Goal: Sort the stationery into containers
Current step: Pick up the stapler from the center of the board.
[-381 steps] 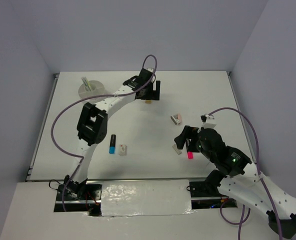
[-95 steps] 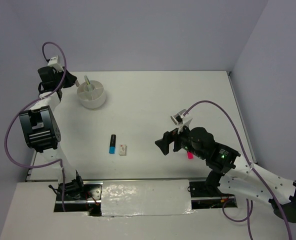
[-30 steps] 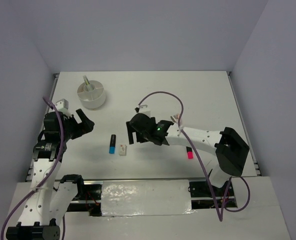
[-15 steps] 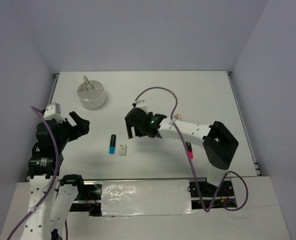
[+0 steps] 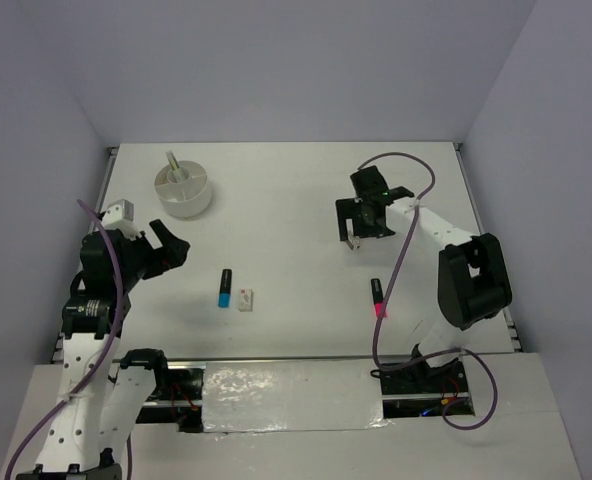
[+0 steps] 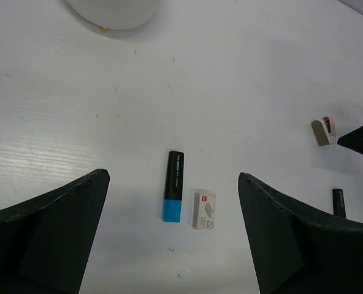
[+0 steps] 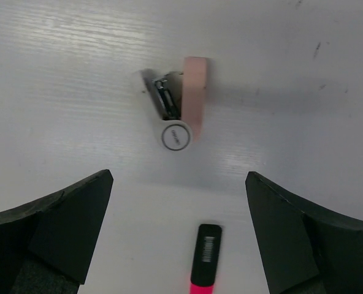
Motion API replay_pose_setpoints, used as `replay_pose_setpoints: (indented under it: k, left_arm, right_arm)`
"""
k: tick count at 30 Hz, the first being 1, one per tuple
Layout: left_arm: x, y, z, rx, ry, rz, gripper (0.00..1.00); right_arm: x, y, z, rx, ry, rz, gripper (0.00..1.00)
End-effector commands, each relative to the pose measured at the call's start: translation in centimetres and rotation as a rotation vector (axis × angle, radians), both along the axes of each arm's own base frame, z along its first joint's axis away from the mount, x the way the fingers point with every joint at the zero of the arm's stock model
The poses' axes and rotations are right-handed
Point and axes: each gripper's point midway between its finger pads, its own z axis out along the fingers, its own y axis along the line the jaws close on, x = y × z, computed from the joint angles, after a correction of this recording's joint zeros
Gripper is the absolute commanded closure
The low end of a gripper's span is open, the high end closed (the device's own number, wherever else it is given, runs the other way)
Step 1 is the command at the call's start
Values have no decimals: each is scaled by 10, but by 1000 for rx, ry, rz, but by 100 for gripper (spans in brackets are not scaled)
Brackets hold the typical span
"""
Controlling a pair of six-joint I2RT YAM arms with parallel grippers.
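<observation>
A blue-and-black marker (image 5: 224,288) lies left of centre on the table, with a small white block (image 5: 246,298) just to its right. My left gripper (image 5: 171,243) hovers open to their left; in its wrist view the marker (image 6: 174,195) and block (image 6: 204,210) lie between the open fingers (image 6: 59,226), well below them. My right gripper (image 5: 362,228) hangs open above a small tan-and-grey piece (image 7: 176,110). The pink highlighter (image 5: 378,298) lies nearer the front, apart from both grippers. The round white cup (image 5: 184,190) stands at the back left with a thin stick (image 5: 175,162) upright in it.
Grey walls close off the table at the back and both sides. The right arm's purple cable (image 5: 401,230) loops over the table's right half. A raised white panel (image 5: 286,395) runs along the near edge between the arm bases.
My right gripper has swung from beside the marker at the table's middle to the right and back, over the tan-and-grey piece. The left arm moved far to the left; nothing was picked up.
</observation>
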Motion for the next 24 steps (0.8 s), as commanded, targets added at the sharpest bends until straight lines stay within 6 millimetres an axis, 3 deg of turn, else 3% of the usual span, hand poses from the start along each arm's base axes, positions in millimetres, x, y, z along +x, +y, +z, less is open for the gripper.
replay_pose_setpoints:
  k: [1,6,11,17,20,21,24]
  left_arm:
    - [5,-7,8,3,-45,-49,1]
    - [7,-8,4,2,-30,-55,1]
    - [8,-9,0,-1,-13,-59,1]
    - [11,-11,-4,-5,6,-73,1]
    - [12,-11,-6,-6,17,-72,1]
    - [12,-11,-6,-7,17,-73,1]
    - [12,-10,-6,-4,17,-69,1]
  right_arm:
    - [-3,-5,2,40,29,89,3]
    - [5,-21,-26,30,97,74,6]
    - [9,-7,-39,105,118,148,12]
    - [28,-12,-51,60,114,133,16]
    - [36,-15,-61,29,130,115,28]
    - [37,-16,-63,24,134,114,39]
    - [40,-17,-66,12,136,109,53]
